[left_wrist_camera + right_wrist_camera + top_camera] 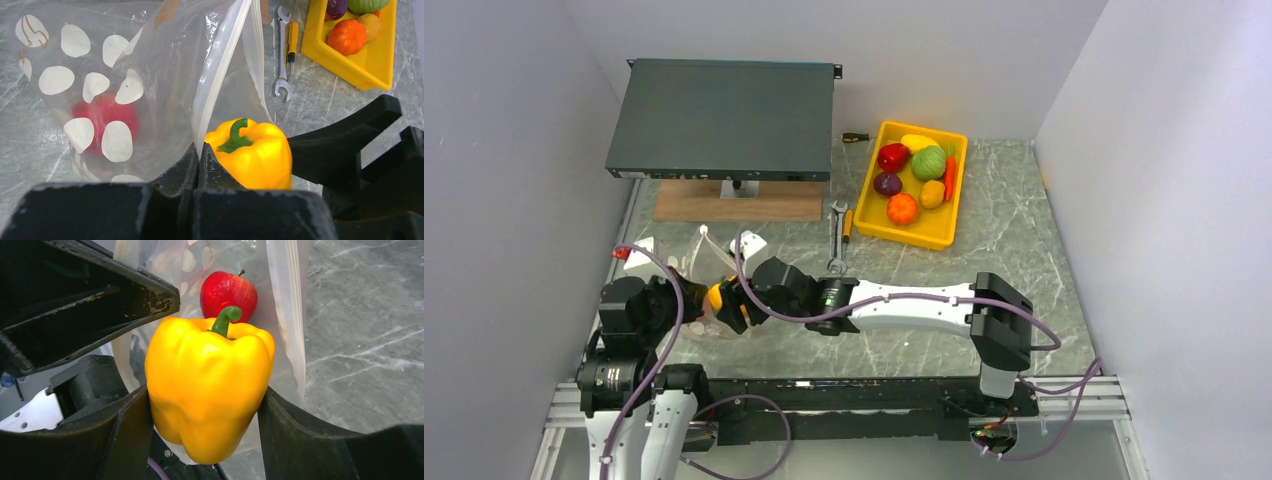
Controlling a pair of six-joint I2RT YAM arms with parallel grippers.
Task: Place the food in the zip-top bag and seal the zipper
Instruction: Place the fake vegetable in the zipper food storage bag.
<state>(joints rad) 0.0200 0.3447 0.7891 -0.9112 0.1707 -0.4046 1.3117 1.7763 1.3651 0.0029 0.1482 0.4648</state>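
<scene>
The zip-top bag point(165, 75), clear with white dots, lies at the near left of the table, and a red apple point(102, 117) is inside it. My left gripper point(198, 155) is shut on the bag's mouth edge at the whitish zipper point(220, 85) and holds that edge up. My right gripper point(205, 410) is shut on a yellow bell pepper point(210, 385) right at the bag mouth, beside the left fingers; the apple point(228, 290) shows just beyond it. In the top view the pepper point(716, 297) sits between both grippers. More food lies in the yellow tray point(904, 236): cabbage point(928, 162), carrot point(949, 178) and other pieces.
A dark flat device point(724, 120) stands on a wooden block point(734, 205) at the back left. A wrench point(837, 240) and a small screwdriver point(847, 222) lie between the bag and the tray. Another screwdriver point(854, 137) lies to the left of the tray's back end. Walls close both sides.
</scene>
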